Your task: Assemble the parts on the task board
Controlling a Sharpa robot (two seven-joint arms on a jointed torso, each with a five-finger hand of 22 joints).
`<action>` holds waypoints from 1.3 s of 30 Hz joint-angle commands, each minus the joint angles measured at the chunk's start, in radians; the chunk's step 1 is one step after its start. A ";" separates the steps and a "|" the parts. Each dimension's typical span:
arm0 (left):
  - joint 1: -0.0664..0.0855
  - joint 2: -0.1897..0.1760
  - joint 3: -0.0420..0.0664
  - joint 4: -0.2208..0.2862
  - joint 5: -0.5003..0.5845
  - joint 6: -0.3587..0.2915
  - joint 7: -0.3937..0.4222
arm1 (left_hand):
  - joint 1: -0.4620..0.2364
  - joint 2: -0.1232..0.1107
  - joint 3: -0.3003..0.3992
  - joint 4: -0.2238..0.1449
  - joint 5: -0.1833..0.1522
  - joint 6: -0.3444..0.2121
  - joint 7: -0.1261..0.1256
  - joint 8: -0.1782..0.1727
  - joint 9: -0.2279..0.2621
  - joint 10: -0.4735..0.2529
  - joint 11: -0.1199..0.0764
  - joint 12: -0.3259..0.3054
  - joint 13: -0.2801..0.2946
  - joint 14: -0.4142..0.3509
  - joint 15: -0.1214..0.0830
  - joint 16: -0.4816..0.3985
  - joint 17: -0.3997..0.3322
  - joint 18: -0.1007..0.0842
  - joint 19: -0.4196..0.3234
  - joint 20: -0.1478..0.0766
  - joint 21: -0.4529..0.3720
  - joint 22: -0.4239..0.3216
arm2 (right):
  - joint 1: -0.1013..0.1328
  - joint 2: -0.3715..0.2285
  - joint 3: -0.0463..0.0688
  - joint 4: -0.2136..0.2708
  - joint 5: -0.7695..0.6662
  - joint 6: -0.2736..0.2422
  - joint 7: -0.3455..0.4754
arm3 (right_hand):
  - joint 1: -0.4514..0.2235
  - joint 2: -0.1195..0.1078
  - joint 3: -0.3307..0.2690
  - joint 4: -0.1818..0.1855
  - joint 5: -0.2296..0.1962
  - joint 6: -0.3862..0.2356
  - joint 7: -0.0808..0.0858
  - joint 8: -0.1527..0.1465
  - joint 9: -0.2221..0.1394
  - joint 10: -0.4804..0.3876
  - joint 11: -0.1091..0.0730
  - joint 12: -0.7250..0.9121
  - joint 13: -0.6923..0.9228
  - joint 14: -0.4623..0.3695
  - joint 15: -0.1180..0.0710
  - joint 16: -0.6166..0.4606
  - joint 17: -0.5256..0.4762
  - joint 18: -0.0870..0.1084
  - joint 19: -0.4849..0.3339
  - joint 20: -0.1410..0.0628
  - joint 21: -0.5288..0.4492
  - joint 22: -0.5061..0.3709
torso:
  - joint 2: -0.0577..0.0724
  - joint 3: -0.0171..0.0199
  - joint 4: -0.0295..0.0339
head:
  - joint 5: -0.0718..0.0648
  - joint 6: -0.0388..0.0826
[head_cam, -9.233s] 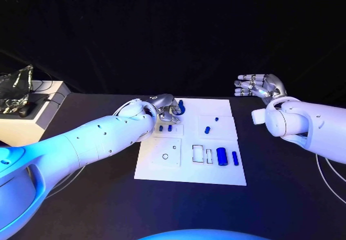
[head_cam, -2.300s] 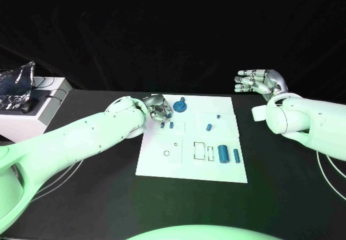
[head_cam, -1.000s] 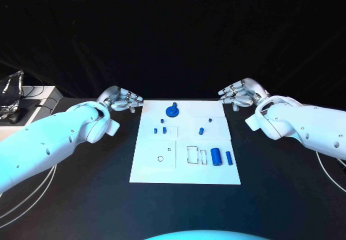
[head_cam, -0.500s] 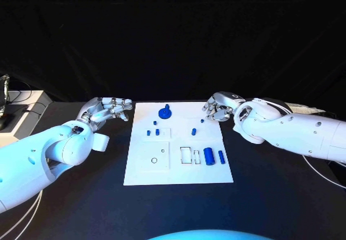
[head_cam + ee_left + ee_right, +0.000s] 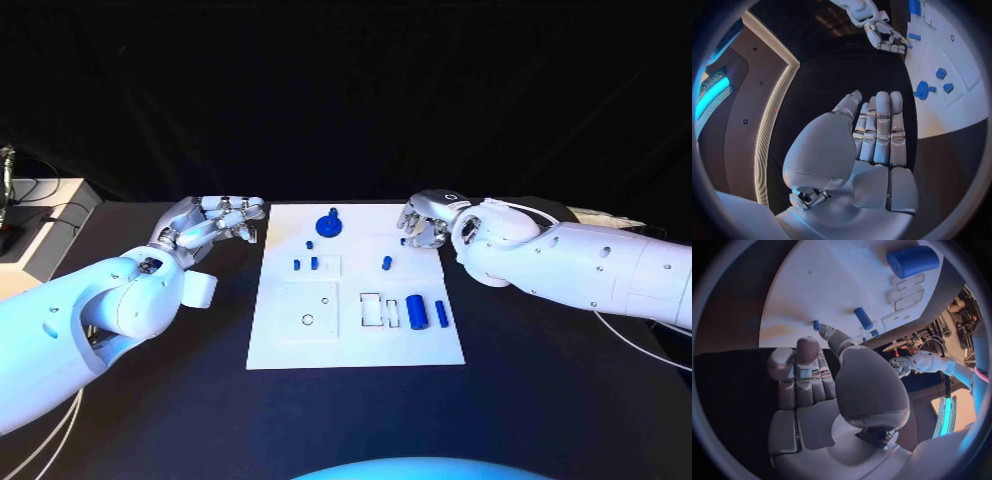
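Observation:
The white task board (image 5: 353, 335) lies mid-table. At its far end a blue gear (image 5: 330, 227) sits on the board. Small blue pegs (image 5: 306, 265) stand left of centre, and another peg (image 5: 387, 263) stands to the right. A thick blue cylinder (image 5: 418, 312) and a slim one (image 5: 443, 313) lie at the right. My left hand (image 5: 214, 222) hovers off the far left corner with straight fingers and holds nothing. My right hand (image 5: 427, 222) hangs over the far right corner, also holding nothing. From the right wrist, the hand (image 5: 817, 385) faces the board (image 5: 836, 285) and the thick cylinder (image 5: 912, 261).
A white box (image 5: 29, 215) with gear on it stands at the table's far left edge. Bare black tabletop (image 5: 548, 370) surrounds the board. The left wrist view shows the gear (image 5: 921, 90) on the board (image 5: 957, 107) and my right hand (image 5: 881, 35) beyond.
My left hand has let go near the gear and drawn back off the board's left corner. My right hand has come in over the far right corner, edging left in the last half second.

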 commanded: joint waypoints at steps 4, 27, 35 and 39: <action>-0.001 -0.003 0.002 0.007 0.014 0.016 0.019 | 0.005 0.000 -0.004 0.004 0.000 -0.008 -0.001 0.002 0.000 -0.004 0.005 -0.003 0.000 0.005 0.004 -0.006 0.001 0.007 0.007 0.001 -0.005 0.001 | -0.009 0.018 -0.001 -0.021 -0.044 0.065 -0.016 | 0.012 -0.011 0.007 0.024 -0.001 0.000 0.000 -0.002 0.000 -0.004 0.000 -0.002 -0.001 -0.009 -0.001 0.014 -0.016 0.012 0.019 0.000 -0.053 0.066 | 0.001 0.0004 0.0010 | 0.002 -0.002; -0.002 -0.008 0.002 0.009 0.011 0.015 0.007 | 0.017 0.006 -0.014 0.013 -0.001 -0.013 0.001 0.007 0.000 -0.009 0.006 0.004 0.000 0.009 0.004 -0.014 0.018 0.010 0.015 0.003 -0.017 0.008 | -0.023 0.047 -0.003 -0.054 -0.034 0.109 0.021 | -0.002 0.048 0.088 0.054 -0.025 0.087 -0.032 0.002 0.005 0.049 -0.023 -0.002 -0.001 -0.007 -0.015 0.024 -0.018 0.001 0.050 -0.011 -0.087 0.169 | 0.001 0.0027 -0.0012 | 0.013 -0.008; -0.002 -0.008 0.002 0.008 0.009 0.015 0.004 | 0.028 0.009 -0.013 0.005 -0.001 -0.012 0.002 0.008 0.000 -0.009 0.005 0.005 0.000 0.010 0.003 -0.015 0.021 0.011 0.016 0.002 -0.017 0.013 | -0.025 0.053 -0.003 -0.057 -0.036 0.112 0.022 | 0.009 0.077 0.098 0.031 -0.048 0.123 -0.041 0.000 0.007 0.065 -0.030 -0.002 -0.001 -0.007 -0.020 0.024 -0.017 -0.005 0.054 -0.019 -0.089 0.196 | 0.001 0.0020 -0.0008 | 0.012 -0.011; -0.002 -0.008 0.002 0.008 0.008 0.015 0.004 | 0.029 0.010 -0.014 0.002 -0.001 -0.012 0.002 0.008 0.000 -0.009 0.005 0.006 0.000 0.010 0.003 -0.016 0.023 0.011 0.016 0.002 -0.016 0.018 | -0.027 0.058 -0.003 -0.059 -0.043 0.115 0.015 | 0.006 0.087 0.104 0.013 -0.051 0.129 -0.041 0.001 0.007 0.068 -0.030 -0.002 -0.001 -0.007 -0.021 0.024 -0.016 -0.006 0.060 -0.020 -0.101 0.220 | 0.001 0.0021 -0.0004 | 0.011 -0.012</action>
